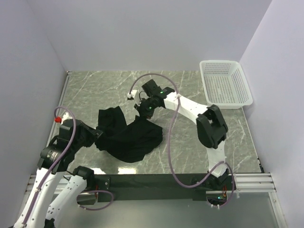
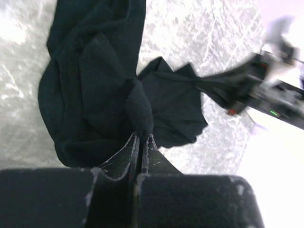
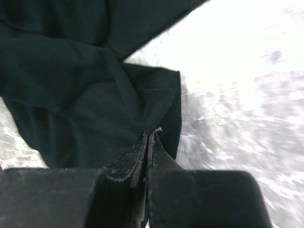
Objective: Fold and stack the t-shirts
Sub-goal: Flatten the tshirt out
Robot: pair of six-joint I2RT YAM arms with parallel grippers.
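A crumpled black t-shirt [image 1: 127, 137] lies on the marble table, left of centre. My left gripper [image 1: 97, 135] is shut on its left edge; in the left wrist view the cloth [image 2: 109, 90] bunches up between my closed fingers [image 2: 124, 154]. My right gripper [image 1: 142, 113] is shut on the shirt's far right corner; in the right wrist view the cloth [image 3: 85, 95] runs into my closed fingers [image 3: 164, 156]. The shirt stretches between the two grippers. No print or label shows.
A white plastic basket [image 1: 224, 84] stands at the back right corner. White walls enclose the table on three sides. A black rail [image 1: 156, 180] runs along the near edge. The right arm [image 1: 211, 124] crosses the right half of the table.
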